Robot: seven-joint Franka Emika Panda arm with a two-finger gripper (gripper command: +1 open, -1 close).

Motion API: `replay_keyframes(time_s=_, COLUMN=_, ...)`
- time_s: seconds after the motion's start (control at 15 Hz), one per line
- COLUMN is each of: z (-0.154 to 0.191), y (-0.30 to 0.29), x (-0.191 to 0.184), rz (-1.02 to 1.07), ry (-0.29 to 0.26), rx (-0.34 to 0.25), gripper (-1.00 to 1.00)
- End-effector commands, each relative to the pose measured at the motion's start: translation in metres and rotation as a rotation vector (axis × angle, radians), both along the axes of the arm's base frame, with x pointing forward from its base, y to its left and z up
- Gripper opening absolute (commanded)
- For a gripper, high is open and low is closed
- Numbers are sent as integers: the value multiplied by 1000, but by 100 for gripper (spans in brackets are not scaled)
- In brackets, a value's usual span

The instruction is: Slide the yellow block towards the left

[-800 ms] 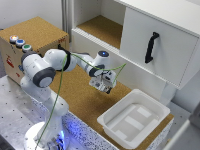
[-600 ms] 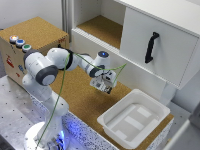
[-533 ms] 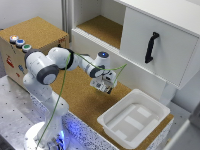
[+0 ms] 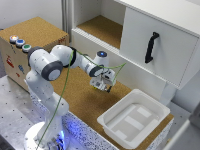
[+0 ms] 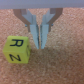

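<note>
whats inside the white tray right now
Nothing shows inside the white tray in the exterior view: only its bare ridged floor. Its near wall hides a thin strip of the floor. The yellow block lies outside it, on cork beside the gripper.

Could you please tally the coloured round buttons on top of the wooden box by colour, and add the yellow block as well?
Red buttons: 1
Blue buttons: 1
Green buttons: 1
Yellow block: 1
Total: 4
</note>
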State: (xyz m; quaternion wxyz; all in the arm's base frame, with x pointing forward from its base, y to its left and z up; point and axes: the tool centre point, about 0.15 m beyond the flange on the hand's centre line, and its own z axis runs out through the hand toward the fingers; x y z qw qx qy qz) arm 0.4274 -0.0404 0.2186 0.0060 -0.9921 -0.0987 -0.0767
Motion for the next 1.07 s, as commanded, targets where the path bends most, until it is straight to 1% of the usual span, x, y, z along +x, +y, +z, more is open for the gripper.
replay_keyframes(time_s=0.0, z=-11, y=22, x=-7, rz=-23, ry=61, rx=3, gripper=-100)
replay_keyframes(time_s=0.13, z=-9, y=23, x=-11, rz=-34, ry=67, rx=5, gripper=-100)
replay_keyframes(time_s=0.27, z=-6, y=26, x=-15, rz=-53, ry=62, rx=6, gripper=-100)
replay_keyframes(time_s=0.4, z=-4, y=32, x=-16, rz=-74, ry=46, rx=-5, gripper=-100)
replay_keyframes(time_s=0.47, z=-4, y=36, x=-18, rz=-92, ry=43, rx=-20, gripper=-100)
replay_keyframes(time_s=0.6, z=-8, y=52, x=-23, rz=-120, ry=60, rx=-17, gripper=-100)
replay_keyframes(time_s=0.73, z=-8, y=75, x=-25, rz=-112, ry=52, rx=-24, gripper=-100)
replay_keyframes(time_s=0.93, z=-7, y=101, x=-27, rz=-120, ry=81, rx=2, gripper=-100)
replay_keyframes(time_s=1.0, z=-7, y=104, x=-29, rz=-156, ry=107, rx=22, gripper=-100)
